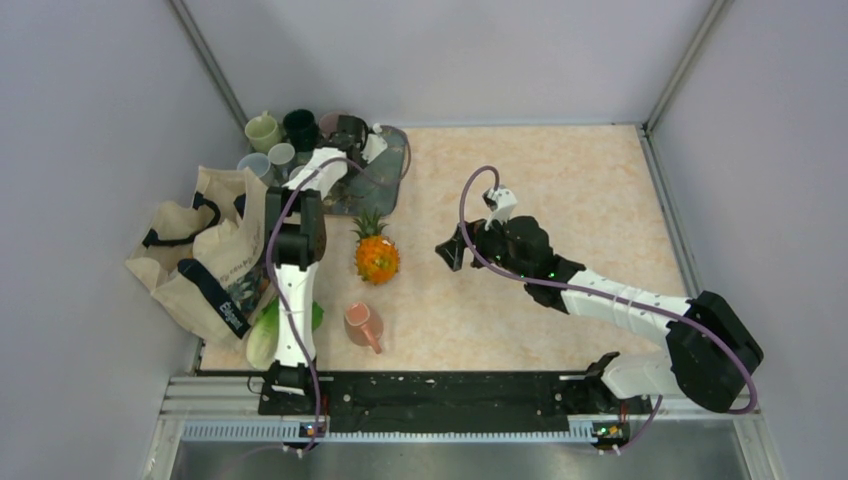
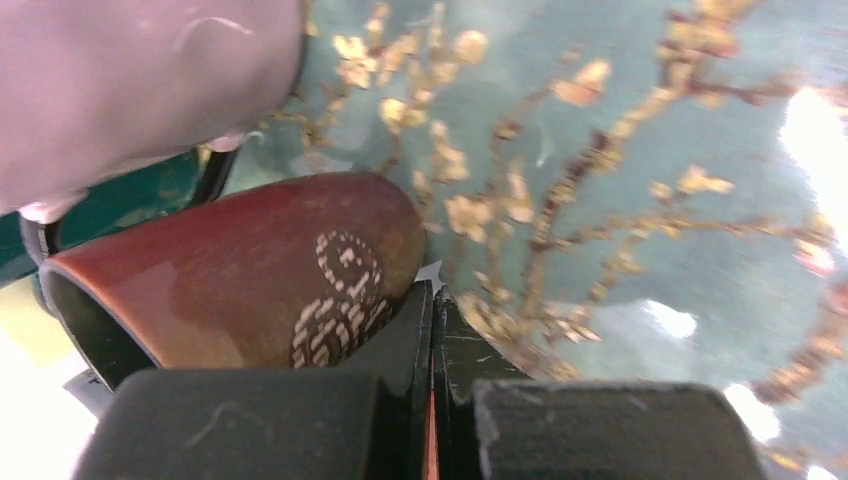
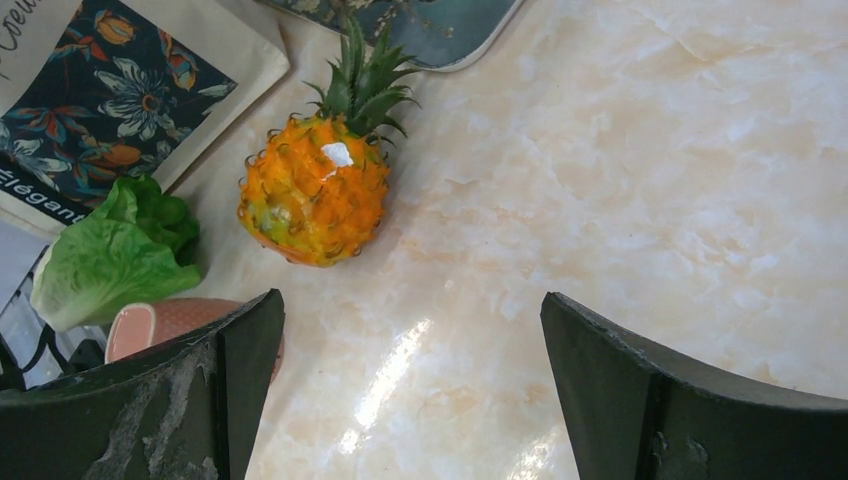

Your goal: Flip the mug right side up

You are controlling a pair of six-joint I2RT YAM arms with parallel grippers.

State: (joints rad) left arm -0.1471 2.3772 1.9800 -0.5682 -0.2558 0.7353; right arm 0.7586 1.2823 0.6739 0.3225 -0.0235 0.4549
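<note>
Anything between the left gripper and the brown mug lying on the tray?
Nothing visible. The shut left gripper sits right beside the brown mug, which lies on its side on the tray. A pale pink object crowds the mug's far side.

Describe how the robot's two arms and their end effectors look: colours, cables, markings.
Both the left arm and right arm have white links between black joints, each trailed by a looping purple cable. The left end effector and right end effector have black, blocky fingers, scuffed grey on the right one.
</note>
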